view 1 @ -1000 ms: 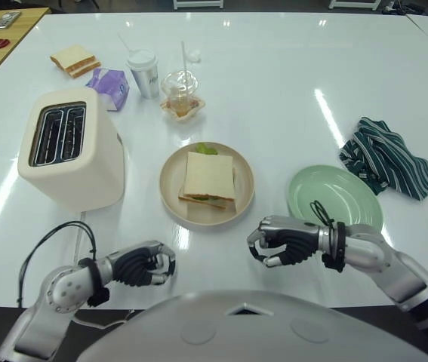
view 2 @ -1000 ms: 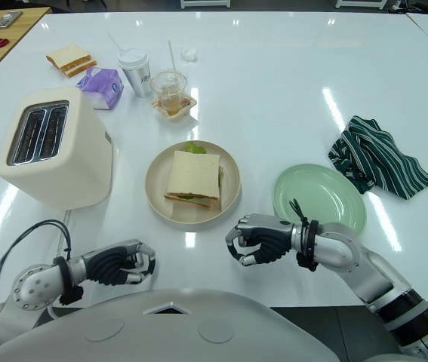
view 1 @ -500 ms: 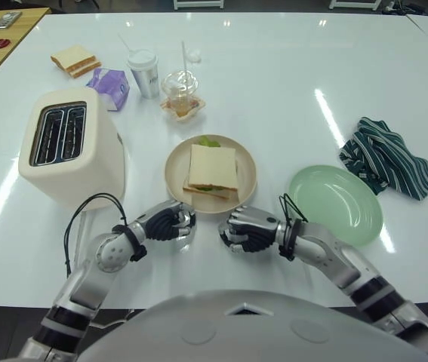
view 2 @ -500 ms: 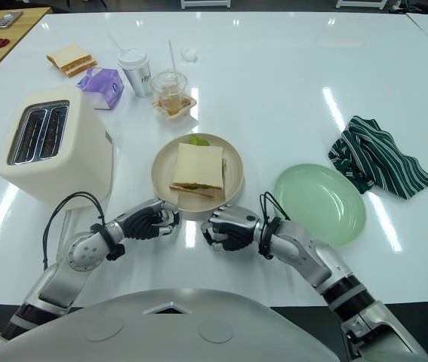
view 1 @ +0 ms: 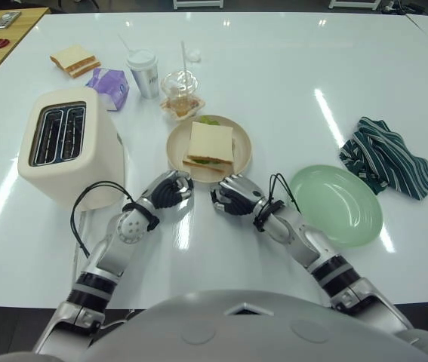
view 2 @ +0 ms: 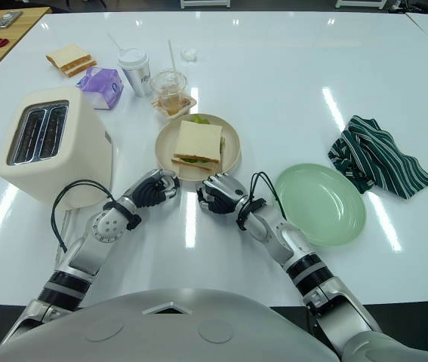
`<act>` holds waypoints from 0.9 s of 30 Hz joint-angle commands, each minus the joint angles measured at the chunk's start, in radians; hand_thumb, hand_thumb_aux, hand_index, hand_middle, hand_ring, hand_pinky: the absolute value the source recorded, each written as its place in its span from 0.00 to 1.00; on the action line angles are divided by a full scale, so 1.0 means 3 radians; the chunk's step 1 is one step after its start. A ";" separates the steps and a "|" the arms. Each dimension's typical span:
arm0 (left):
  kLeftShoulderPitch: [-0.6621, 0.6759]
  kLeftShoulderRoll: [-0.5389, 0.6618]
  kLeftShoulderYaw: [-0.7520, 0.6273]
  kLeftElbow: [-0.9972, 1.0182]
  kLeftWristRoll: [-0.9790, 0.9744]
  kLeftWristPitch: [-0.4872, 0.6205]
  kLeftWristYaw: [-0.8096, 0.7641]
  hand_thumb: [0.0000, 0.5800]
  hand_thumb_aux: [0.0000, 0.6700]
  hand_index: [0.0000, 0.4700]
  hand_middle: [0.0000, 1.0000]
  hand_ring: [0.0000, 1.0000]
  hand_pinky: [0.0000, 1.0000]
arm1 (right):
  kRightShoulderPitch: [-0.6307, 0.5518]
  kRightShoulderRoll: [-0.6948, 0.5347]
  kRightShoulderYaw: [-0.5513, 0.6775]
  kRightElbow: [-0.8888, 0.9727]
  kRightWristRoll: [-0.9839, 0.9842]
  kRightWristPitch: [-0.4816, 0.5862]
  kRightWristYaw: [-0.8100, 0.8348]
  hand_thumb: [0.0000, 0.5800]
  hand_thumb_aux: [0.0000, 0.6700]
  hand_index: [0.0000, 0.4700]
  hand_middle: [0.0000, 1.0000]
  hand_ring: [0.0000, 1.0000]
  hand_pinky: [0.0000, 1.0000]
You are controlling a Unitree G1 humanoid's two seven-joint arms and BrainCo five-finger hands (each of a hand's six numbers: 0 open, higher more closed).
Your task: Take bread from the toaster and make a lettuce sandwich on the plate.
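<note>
Beige round plate, square sandwich; left hand and right hand curled empty beside it.

Tabletop: glossy white. Toaster: cream, dark slots. Plate: beige. Sandwich: white bread, green lettuce showing at the edges. Dish: pale green, plain. Cloth: dark green with thin white stripes. Packet: lilac.

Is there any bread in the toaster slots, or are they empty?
Empty, as far as shows: both slots of the toaster look dark, with no bread rising above their rims.
</note>
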 commanded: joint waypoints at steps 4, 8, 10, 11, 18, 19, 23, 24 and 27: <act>-0.0150 -0.0119 0.0040 0.0200 0.0046 0.0006 0.0312 1.00 1.00 1.00 1.00 1.00 1.00 | -0.0203 0.0176 -0.0089 0.0059 -0.0045 0.0208 -0.0437 1.00 1.00 1.00 1.00 1.00 1.00; -0.0032 -0.0073 0.0061 -0.0112 0.0073 0.0034 0.0337 1.00 0.98 0.98 1.00 1.00 1.00 | -0.0170 0.0158 -0.0109 -0.0136 0.0015 0.0169 -0.0448 1.00 1.00 1.00 1.00 1.00 1.00; 0.0097 -0.0047 0.0097 -0.0404 0.0127 0.0089 0.0355 0.85 0.61 0.61 0.64 0.64 0.64 | -0.0132 0.0119 -0.0160 -0.0325 0.0049 0.0146 -0.0438 1.00 1.00 1.00 1.00 1.00 1.00; 0.0186 -0.0040 0.0127 -0.0598 0.0162 0.0151 0.0353 0.30 0.16 0.16 0.23 0.23 0.23 | -0.0091 0.0083 -0.0193 -0.0459 0.0074 0.0139 -0.0406 1.00 1.00 1.00 1.00 1.00 1.00; 0.0860 0.0044 0.0552 -0.1820 -0.0014 0.0191 0.0241 0.00 0.00 0.00 0.00 0.00 0.00 | 0.0447 -0.0389 -0.0437 -0.1493 0.0461 -0.0181 0.0032 0.00 0.00 0.00 0.00 0.00 0.00; 0.0913 0.0032 0.0600 -0.1889 -0.0113 0.0011 0.0293 0.00 0.00 0.00 0.00 0.00 0.00 | 0.0499 -0.0422 -0.0499 -0.1615 0.0541 -0.0334 -0.0038 0.00 0.00 0.00 0.00 0.00 0.00; 0.0949 -0.0376 0.0729 -0.1788 -0.0720 -0.0781 0.0691 0.00 0.00 0.00 0.00 0.00 0.00 | 0.0580 -0.0218 -0.0791 -0.1627 0.1095 -0.0763 -0.0403 0.00 0.00 0.00 0.00 0.00 0.00; 0.0950 -0.0438 0.0739 -0.1673 -0.0726 -0.0818 0.0756 0.00 0.00 0.00 0.00 0.00 0.00 | 0.0581 -0.0099 -0.0850 -0.1523 0.1284 -0.0767 -0.0457 0.00 0.00 0.00 0.00 0.00 0.00; 0.0902 -0.0624 0.0809 -0.1281 -0.0839 -0.0709 0.0859 0.00 0.00 0.00 0.00 0.00 0.00 | 0.0575 0.0254 -0.0999 -0.1261 0.1720 -0.0595 -0.0557 0.00 0.00 0.00 0.00 0.00 0.00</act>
